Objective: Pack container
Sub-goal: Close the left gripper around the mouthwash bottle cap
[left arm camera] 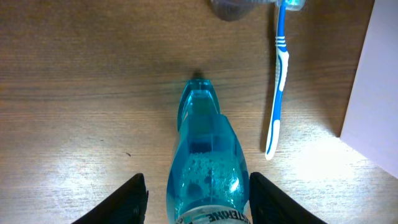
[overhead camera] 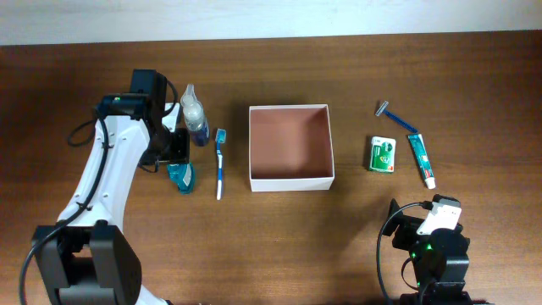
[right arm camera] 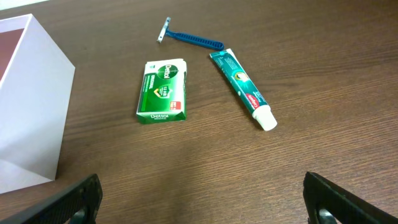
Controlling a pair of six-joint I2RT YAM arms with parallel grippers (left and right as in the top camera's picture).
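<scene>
White left arm (overhead camera: pixel 96 175), black joints, cables

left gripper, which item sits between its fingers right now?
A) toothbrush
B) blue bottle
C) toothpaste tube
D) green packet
B: in the left wrist view the blue bottle lies between the fingers of the left gripper, which stand apart on either side of it without touching, while the toothbrush lies off to one side.
</scene>
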